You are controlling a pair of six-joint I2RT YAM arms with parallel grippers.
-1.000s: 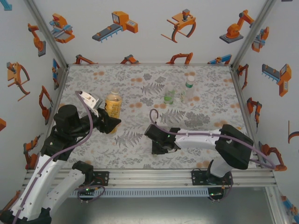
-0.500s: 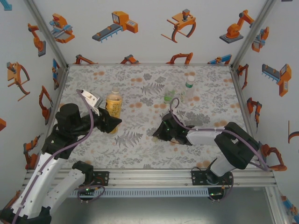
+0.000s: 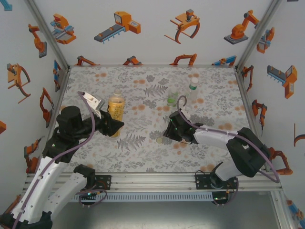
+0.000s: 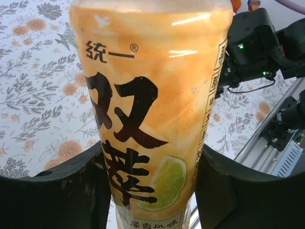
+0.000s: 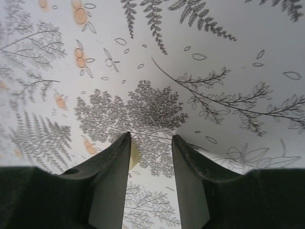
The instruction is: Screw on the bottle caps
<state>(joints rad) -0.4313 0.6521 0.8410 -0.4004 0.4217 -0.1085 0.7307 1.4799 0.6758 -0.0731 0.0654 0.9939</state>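
Observation:
My left gripper (image 3: 113, 125) is shut on the lower body of the amber bottle (image 3: 116, 106), which is held upright in the air left of centre. In the left wrist view its yellow label (image 4: 147, 71) sits between the two black fingers (image 4: 71, 191). Two clear bottles stand further back: one with a green label (image 3: 172, 98) and a taller one (image 3: 192, 90). My right gripper (image 3: 167, 135) hangs low over the middle of the table, jaws apart with only table between them (image 5: 150, 136). A small pale cap (image 3: 159, 140) lies on the table just outside its left finger, partly hidden by it (image 5: 134, 155).
The floral table cover (image 3: 143, 157) runs to an aluminium rail (image 3: 152, 180) at the near edge, where both arm bases are bolted. White walls with robot stickers close the left, back and right sides. From the left wrist, the right arm (image 4: 252, 47) shows behind the bottle.
My right arm has moved from the near edge toward the table's middle and its jaws have parted. A pale cap now shows on the table beside them. The left arm has held still.

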